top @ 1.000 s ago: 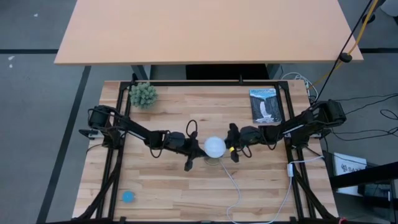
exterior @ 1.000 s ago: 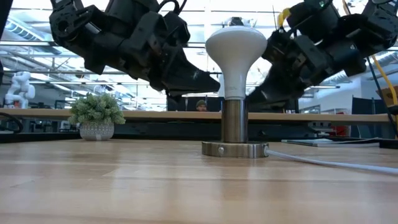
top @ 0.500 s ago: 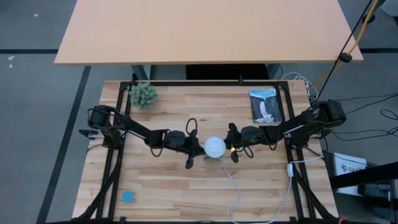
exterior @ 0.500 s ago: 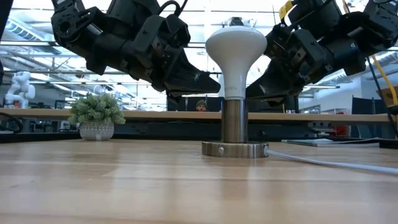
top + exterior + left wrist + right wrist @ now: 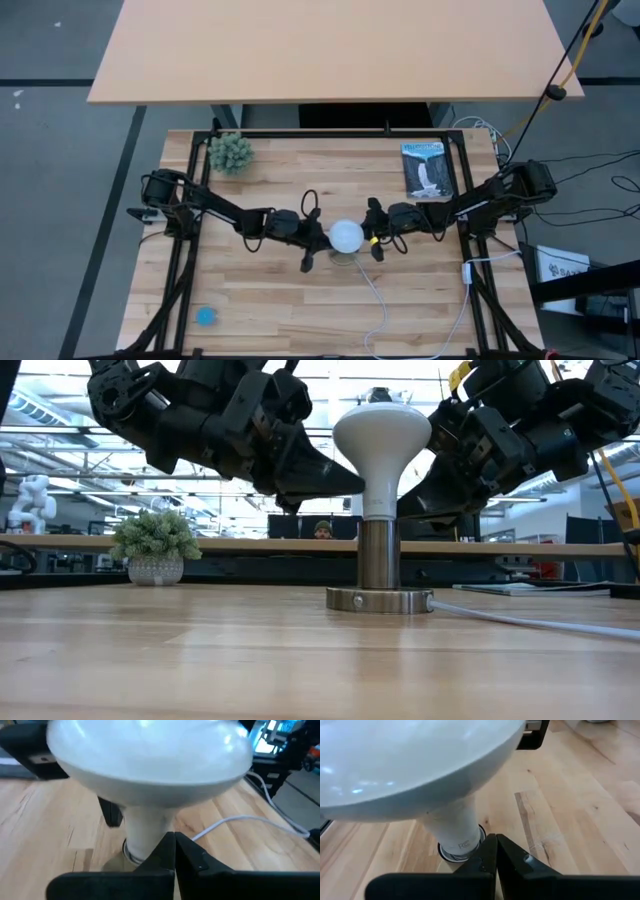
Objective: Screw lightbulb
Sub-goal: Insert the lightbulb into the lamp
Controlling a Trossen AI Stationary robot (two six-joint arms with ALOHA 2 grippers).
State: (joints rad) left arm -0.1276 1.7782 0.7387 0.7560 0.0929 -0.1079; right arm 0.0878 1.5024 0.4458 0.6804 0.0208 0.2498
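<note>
The white lightbulb (image 5: 380, 445) stands upright, its narrow end down in a metal socket post (image 5: 377, 552) on a round base (image 5: 378, 600) at mid-table; it also shows in the high view (image 5: 346, 236). My left gripper (image 5: 355, 480) is shut, with its tip at the bulb's neck from the left, just under the globe. My right gripper (image 5: 402, 510) is shut, with its tip beside the lower neck on the right. Both wrist views show shut fingers (image 5: 174, 842) (image 5: 496, 842) pointing at the neck. My left gripper meets the bulb's neck (image 5: 366, 488) just below the globe with the tip of its shut fingers. It comes slanting down from the table's left. The bulb stays upright in the socket. My right gripper's shut tip lies close beside the lower neck (image 5: 465, 837) from the table's right; I cannot tell whether it touches.
A thin white cord (image 5: 378, 300) runs from the socket base toward the near edge. A small potted plant (image 5: 230, 152) stands far left and a booklet (image 5: 428, 168) lies far right. A small blue disc (image 5: 206, 316) lies near left.
My left gripper has moved toward the bulb and a little up, so its shut tip now reaches the neck under the globe. My right gripper has risen slightly and come closer to the neck. The bulb remains upright in the socket.
</note>
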